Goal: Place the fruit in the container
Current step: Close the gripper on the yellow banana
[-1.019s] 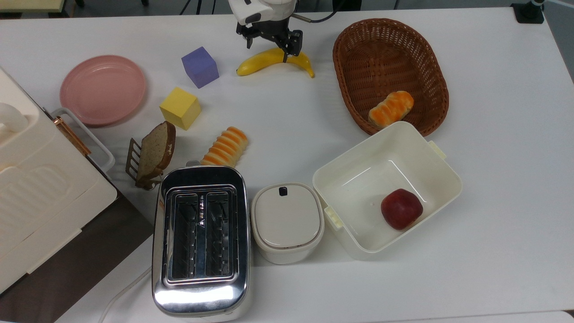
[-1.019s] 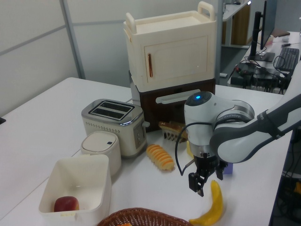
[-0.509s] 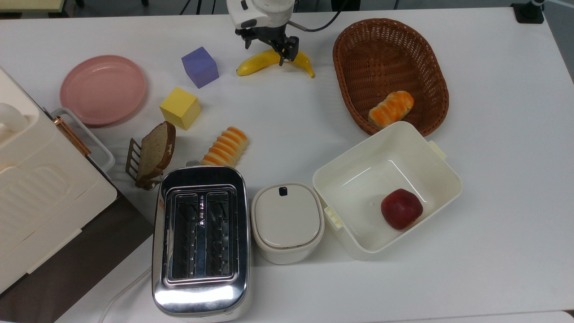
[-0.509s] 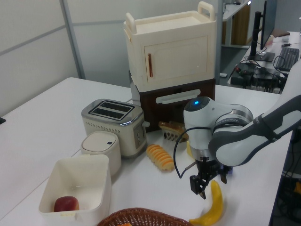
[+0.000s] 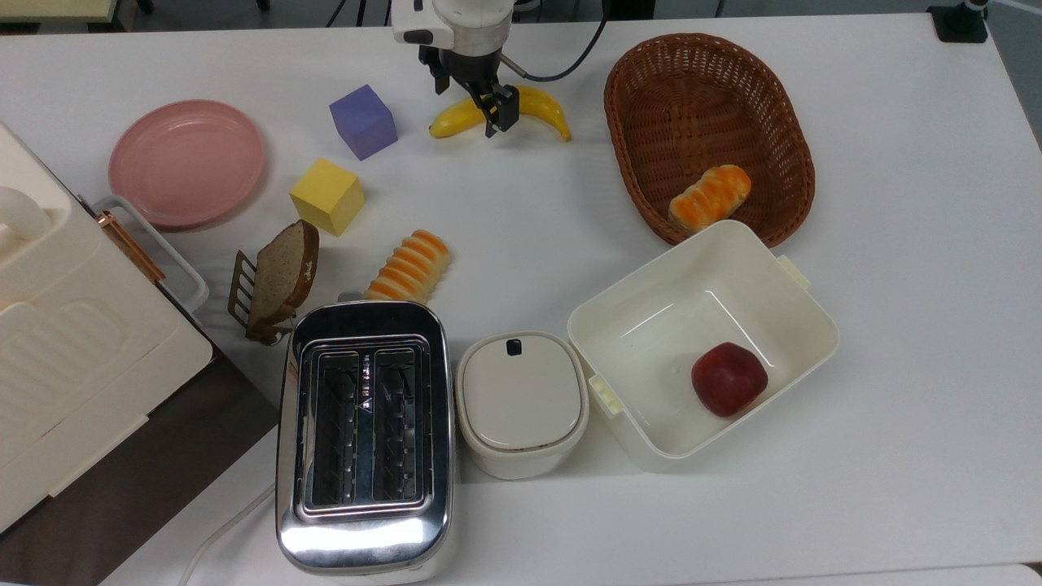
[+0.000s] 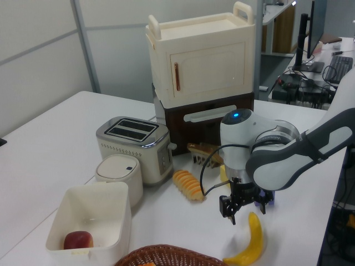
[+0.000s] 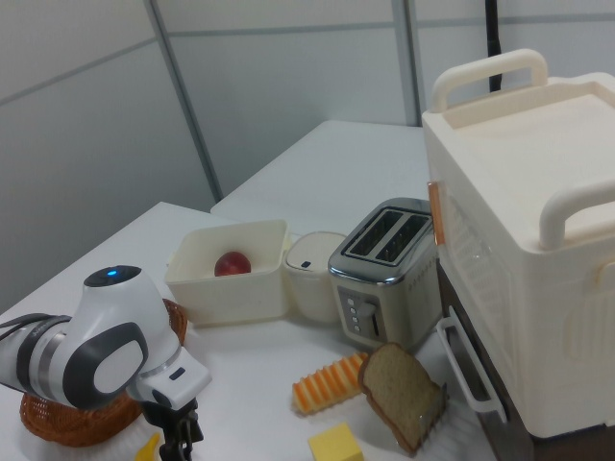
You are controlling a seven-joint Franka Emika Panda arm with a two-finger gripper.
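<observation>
The fruit, a curved yellow banana [image 5: 533,104], lies on the white table near the top view's upper edge, just left of the wicker basket; it also lies at the left view's lower right [image 6: 252,239]. My gripper [image 5: 471,96] hangs open just over its left half, one finger on each side, holding nothing; in the left view the gripper [image 6: 244,205] sits slightly above the banana. The container, a cream-white square tub [image 5: 816,319], stands at the top view's lower right with a dark red apple [image 5: 728,378] inside. The tub [image 6: 105,195] and apple [image 6: 77,239] are at the left view's lower left.
A brown wicker basket [image 5: 708,89] holding a bread roll [image 5: 710,195] is right of the banana. A purple cube [image 5: 363,121], yellow cube [image 5: 327,195], pink plate [image 5: 187,163], second roll [image 5: 409,266], toaster [image 5: 364,431] and lidded cream box [image 5: 521,403] fill the top view's left and middle.
The gripper has shifted toward the top view's left along the banana and turned about its own axis. The banana and everything else lie as before.
</observation>
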